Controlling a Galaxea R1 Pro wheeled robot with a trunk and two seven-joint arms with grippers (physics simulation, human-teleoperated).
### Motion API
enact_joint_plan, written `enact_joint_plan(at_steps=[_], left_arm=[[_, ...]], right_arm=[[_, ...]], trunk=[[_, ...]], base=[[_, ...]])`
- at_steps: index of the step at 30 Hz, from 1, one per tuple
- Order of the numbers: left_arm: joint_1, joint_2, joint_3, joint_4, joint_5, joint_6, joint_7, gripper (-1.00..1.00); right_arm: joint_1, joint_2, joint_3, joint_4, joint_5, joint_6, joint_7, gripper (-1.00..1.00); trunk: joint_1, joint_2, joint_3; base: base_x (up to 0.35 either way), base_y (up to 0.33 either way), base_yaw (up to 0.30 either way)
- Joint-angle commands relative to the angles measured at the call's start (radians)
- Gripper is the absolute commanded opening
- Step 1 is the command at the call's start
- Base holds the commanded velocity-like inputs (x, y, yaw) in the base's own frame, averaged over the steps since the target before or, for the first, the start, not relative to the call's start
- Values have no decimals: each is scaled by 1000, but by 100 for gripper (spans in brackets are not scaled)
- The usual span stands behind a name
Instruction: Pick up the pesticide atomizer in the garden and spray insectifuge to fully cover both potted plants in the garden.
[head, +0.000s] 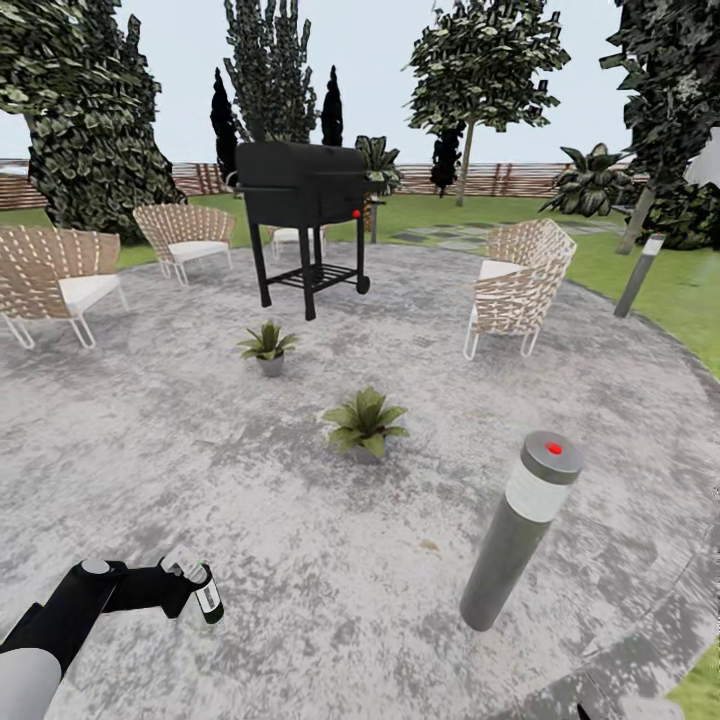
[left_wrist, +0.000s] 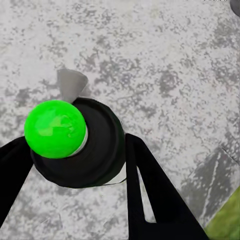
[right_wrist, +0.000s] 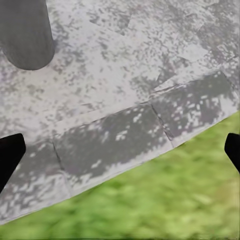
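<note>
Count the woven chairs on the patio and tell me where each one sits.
4. One chair at far left, one left of the grill, one partly hidden behind the grill, one on the right. More may be hidden.

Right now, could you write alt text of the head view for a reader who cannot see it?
The left gripper holds the atomizer low over a round stone patio. Two potted plants stand ahead of it, apart, with a black grill and wicker chairs beyond. A grey bollard lamp leans at the right.
</note>
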Motion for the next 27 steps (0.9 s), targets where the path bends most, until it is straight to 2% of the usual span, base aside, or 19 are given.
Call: enact_joint_plan(at_steps=[1,12,27], left_arm=[[0,-1,5,-2,-3,10,-6,-100],[0,-1,5,-2,-3,10,-5,-100],[0,-1,5,-2,-3,10,-5,-100]], right_arm=[[-1,0,-9,1,7,-4,4,100],[-1,1,-9,1,7,-4,4,100],[-1,1,-9,3,7,-4,6,100]], trunk=[[0,0,0],[0,0,9],[0,0,9]], base=[[141,339,-284],[141,339,-278],[141,339,-18]])
